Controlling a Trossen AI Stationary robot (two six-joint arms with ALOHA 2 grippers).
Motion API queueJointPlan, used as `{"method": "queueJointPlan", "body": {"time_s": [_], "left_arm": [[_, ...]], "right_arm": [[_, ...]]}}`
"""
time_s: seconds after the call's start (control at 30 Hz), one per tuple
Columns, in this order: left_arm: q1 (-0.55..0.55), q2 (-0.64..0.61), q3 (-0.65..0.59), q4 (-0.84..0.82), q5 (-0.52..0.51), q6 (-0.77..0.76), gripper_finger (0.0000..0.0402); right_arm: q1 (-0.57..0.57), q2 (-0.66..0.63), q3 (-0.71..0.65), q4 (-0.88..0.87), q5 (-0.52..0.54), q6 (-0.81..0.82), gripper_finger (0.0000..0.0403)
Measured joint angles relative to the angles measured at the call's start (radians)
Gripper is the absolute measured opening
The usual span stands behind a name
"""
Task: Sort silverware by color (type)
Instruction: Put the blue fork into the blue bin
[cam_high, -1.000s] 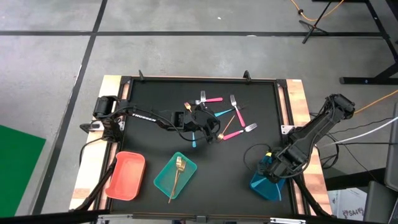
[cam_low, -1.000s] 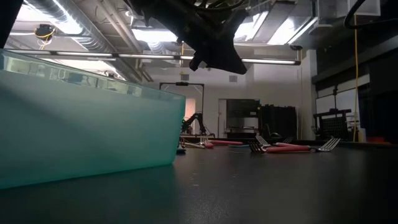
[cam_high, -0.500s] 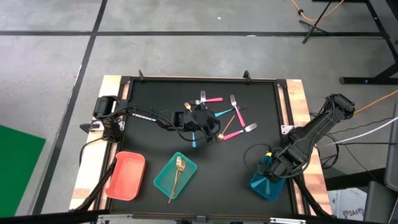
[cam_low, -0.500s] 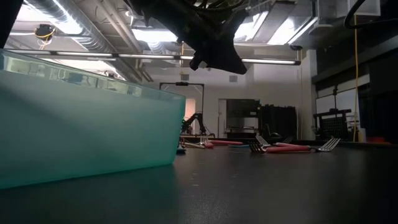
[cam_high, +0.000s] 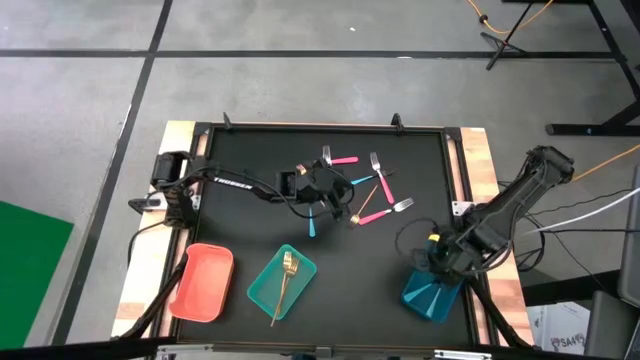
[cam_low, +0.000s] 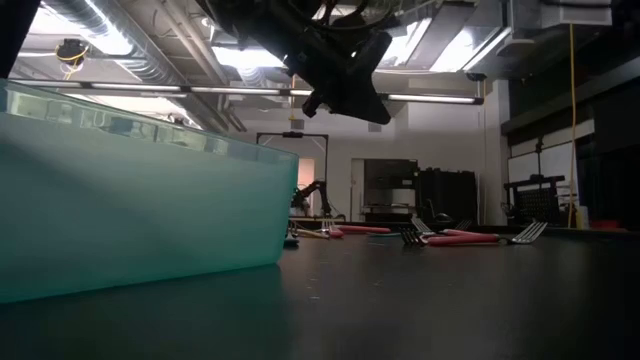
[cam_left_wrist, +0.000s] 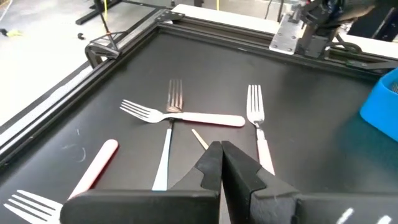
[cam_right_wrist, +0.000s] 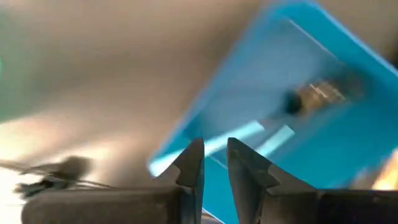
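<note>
Pink-handled forks (cam_high: 378, 178) and light-blue-handled pieces (cam_high: 312, 224) lie scattered flat on the black table; in the left wrist view they lie just beyond my fingers (cam_left_wrist: 205, 118). A gold piece (cam_high: 352, 218) lies among them, and its thin handle (cam_left_wrist: 199, 137) shows at my fingertips. My left gripper (cam_high: 325, 190) (cam_left_wrist: 221, 148) hangs shut above this scatter, high over the table in the low view (cam_low: 345, 95). My right gripper (cam_high: 440, 262) (cam_right_wrist: 214, 152) hovers over the blue tray (cam_high: 430, 297), narrowly open. Light-blue pieces (cam_right_wrist: 249, 134) lie in that tray.
A red tray (cam_high: 203, 282) and a teal tray (cam_high: 265, 290) (cam_low: 140, 220) stand along the near edge. A gold fork (cam_high: 287, 272) lies in the teal tray, its handle over the near rim. A raised frame (cam_high: 320, 127) borders the table. Cables (cam_high: 405, 245) loop beside my right arm.
My left gripper has risen a little and drawn slightly toward the table's far-left, staying shut; the silverware under it has not moved. My right arm has lifted and pulled back from the blue tray, which now shows more fully.
</note>
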Motion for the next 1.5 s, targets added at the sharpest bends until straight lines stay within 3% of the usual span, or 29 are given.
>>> {"method": "queueJointPlan", "body": {"time_s": [0.23, 0.4, 0.57, 0.7, 1.03, 1.27, 1.5], "left_arm": [[0.037, 0.000, 0.000, 0.000, 0.005, 0.000, 0.0000], [0.077, 0.000, 0.000, 0.000, 0.116, -0.001, 0.0000], [0.120, 0.000, 0.000, -0.001, 0.190, -0.006, 0.0001], [0.166, 0.000, 0.000, -0.022, 0.207, -0.037, 0.0025], [0.263, 0.000, 0.000, -0.341, 0.268, -0.291, 0.0092], [0.282, 0.000, 0.000, -0.544, 0.352, -0.482, 0.0090], [0.221, 0.002, 0.000, -0.662, 0.374, -0.607, 0.0090]], "right_arm": [[0.000, -0.081, 0.000, -0.002, 0.357, -0.199, 0.0060], [-0.015, -0.090, 0.000, -0.008, 0.521, -0.349, 0.0060], [-0.102, -0.089, 0.000, -0.008, 0.533, -0.542, 0.0060], [-0.211, -0.089, 0.000, -0.007, 0.533, -0.720, 0.0060], [-0.445, -0.089, 0.000, -0.005, 0.531, -1.107, 0.0060], [-0.521, -0.089, 0.000, -0.005, 0.531, -1.200, 0.0060], [-0.518, -0.089, 0.000, -0.002, 0.532, -1.201, 0.0060]]}}
